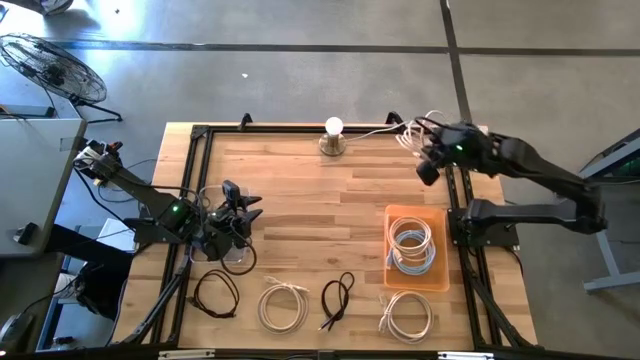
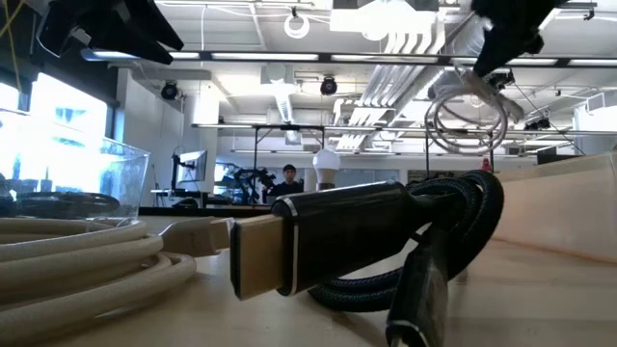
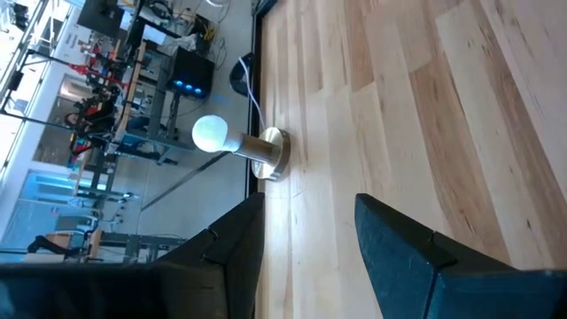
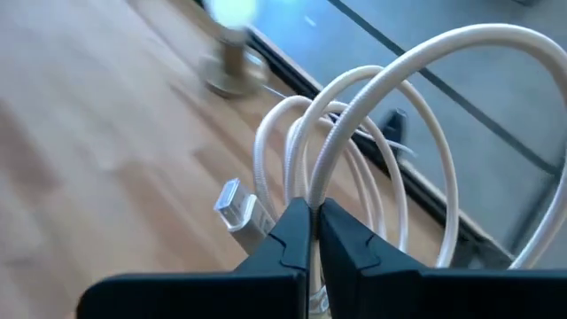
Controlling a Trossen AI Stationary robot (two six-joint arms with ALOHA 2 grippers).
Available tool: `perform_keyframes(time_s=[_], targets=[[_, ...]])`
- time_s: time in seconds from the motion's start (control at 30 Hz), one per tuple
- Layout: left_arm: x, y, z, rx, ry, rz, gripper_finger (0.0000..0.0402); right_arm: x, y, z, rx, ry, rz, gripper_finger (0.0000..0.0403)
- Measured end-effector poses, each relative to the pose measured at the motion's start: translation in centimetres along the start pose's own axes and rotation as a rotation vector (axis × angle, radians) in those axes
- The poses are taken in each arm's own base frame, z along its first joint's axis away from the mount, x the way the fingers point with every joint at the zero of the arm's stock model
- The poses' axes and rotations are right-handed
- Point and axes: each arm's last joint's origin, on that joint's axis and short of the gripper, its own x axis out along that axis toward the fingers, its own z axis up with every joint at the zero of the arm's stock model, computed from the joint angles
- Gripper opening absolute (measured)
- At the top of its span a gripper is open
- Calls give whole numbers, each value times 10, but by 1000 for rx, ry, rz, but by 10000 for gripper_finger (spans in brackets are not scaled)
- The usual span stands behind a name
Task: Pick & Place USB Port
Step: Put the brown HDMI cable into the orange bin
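Observation:
A coiled white USB cable [image 4: 354, 124] with a silver plug [image 4: 235, 208] is lifted at the table's far right corner, with my right gripper [image 4: 314, 213] shut on it. The high view shows that gripper [image 1: 427, 150] beside the coil [image 1: 413, 130], and in the low view the coil [image 2: 468, 116] hangs high above the wood. My left gripper [image 1: 240, 207] stands open over the table's left part, its fingers [image 3: 390, 239] apart with only bare wood between them. My right gripper pinches several strands of the white coil [image 4: 310, 190] between its two fingers. The fingers slant down from above. The coil is lifted clear of the table, its loops [image 2: 468, 120] dangle below the fingers and the plug end swings free.
An orange tray [image 1: 440, 215] at the right holds another white coil [image 1: 411, 245]. Along the near edge lie a black cable [image 1: 215, 293], a white coil [image 1: 283, 305], a black cable [image 1: 338, 298] and a white coil [image 1: 407, 315]. A bulb lamp [image 1: 333, 135] stands at the far edge.

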Motion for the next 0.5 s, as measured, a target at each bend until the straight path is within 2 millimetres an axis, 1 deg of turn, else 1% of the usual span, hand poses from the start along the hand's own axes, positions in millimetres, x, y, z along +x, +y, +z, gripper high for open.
perform_keyframes(time_s=[0.13, 0.23, 0.37, 0.5], targets=[[0, 0, 0, -2, 0, 0, 170, -24, 4, -9, 13, -78, 146, 0], [0, 0, 0, -3, 0, 0, 170, -39, 8, -14, 6, -118, 300, 0], [0, 0, 0, -3, 0, 0, 170, -58, 15, -17, -80, -195, 576, 0], [0, 0, 0, -13, -1, 0, 170, -72, 19, -21, -136, -236, 736, 0]])
